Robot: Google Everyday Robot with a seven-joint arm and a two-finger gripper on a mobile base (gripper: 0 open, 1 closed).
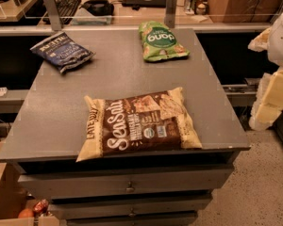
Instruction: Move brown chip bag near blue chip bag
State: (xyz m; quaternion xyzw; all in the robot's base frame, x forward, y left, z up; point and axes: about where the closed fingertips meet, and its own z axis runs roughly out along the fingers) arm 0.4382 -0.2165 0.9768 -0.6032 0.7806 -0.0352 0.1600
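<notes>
The brown chip bag [139,124] lies flat near the front edge of the grey cabinet top [113,74]. It is large, with cream-yellow edges and white script lettering. The blue chip bag [62,51] is small, dark navy and crinkled. It lies at the back left corner, well apart from the brown bag. My gripper [270,100] shows as pale blocky parts at the right edge of the view, beyond the cabinet's right side. It is clear of both bags and holds nothing that I can see.
A green bag with white lettering [161,41] lies at the back right of the top. Drawers [127,185] face me below the front edge. A desk with a keyboard [66,6] stands behind. A speckled floor [254,187] lies to the right.
</notes>
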